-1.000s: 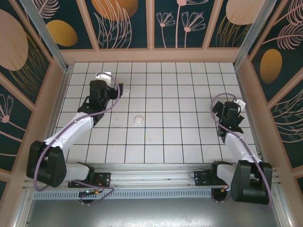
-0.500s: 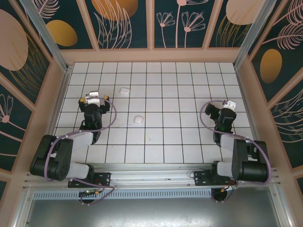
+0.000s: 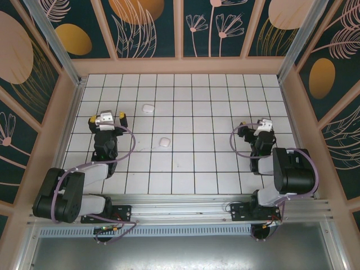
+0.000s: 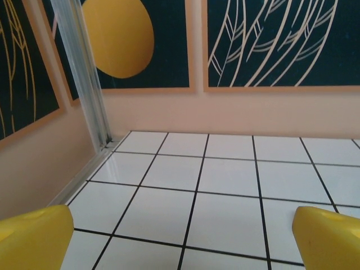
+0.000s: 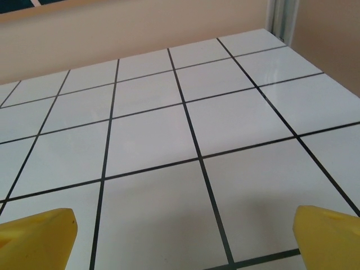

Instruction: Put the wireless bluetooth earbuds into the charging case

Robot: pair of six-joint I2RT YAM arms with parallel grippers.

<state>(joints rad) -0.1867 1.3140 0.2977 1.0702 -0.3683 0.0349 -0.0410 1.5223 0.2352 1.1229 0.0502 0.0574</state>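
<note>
Both arms are folding back toward their bases compared with a second ago. Your left arm (image 3: 90, 169), which was stretched out toward the far side, is now drawn in close, and your right arm (image 3: 292, 169) is tucking up likewise. The tiled table (image 3: 214, 112) is carrying two white pieces you can make out. The far charging case (image 3: 148, 108) is lying to the right of the left gripper (image 3: 107, 119) and slightly ahead of it. The near charging case (image 3: 164, 142) is sitting further to that gripper's right and back toward the bases, well off to the left of the right gripper (image 3: 261, 127). The left gripper is hanging released, its yellow fingertips (image 4: 34, 239) standing wide over bare tile in the wrist view, and the right gripper is gaping the same way, gripping nothing. The earbuds are too small to pick out from above, so I cannot tell whether they are lying loose or already sitting in the cases. You are probably dealing with very light, hard, glossy plastic that is going to skate on the tile and squirt out of a careless pinch. I would be taking each bud across its narrowest part with a gentle close, and steadying a case by two opposite sides, since it is likely to slide when pushed.
</note>
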